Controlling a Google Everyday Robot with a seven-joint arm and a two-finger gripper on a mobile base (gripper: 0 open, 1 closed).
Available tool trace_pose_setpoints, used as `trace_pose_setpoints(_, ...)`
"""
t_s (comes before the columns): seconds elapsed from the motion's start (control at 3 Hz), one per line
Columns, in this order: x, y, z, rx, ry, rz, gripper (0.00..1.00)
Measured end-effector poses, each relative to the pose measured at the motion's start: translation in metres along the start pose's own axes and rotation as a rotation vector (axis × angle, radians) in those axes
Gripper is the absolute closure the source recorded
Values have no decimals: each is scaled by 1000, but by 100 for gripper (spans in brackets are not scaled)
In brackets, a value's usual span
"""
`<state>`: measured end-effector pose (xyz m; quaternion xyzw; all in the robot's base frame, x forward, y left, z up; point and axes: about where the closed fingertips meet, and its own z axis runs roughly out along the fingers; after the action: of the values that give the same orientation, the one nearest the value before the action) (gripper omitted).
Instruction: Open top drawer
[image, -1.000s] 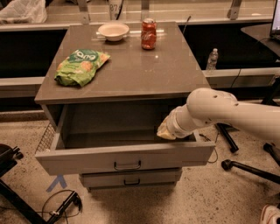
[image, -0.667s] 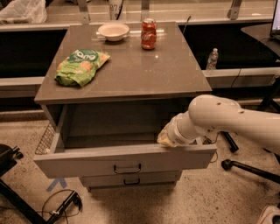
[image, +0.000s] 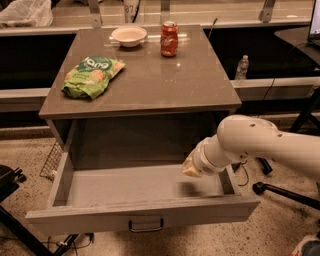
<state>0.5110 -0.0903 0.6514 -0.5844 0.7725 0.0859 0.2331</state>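
Matt grey top drawer; smooth worktop, faint sheen; glossy crisp bag; end effector over drawer's right end, smooth pale casing

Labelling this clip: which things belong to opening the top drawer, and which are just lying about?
Job: top drawer, pulled out; its handle; gripper, over the drawer's right side.
Lying about: green chip bag, white bowl, red can on the cabinet top; water bottle.
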Motion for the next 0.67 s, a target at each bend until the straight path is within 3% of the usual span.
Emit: trace_pose_setpoints(0.67, -1, 1, -2, 2, 0, -4, 36)
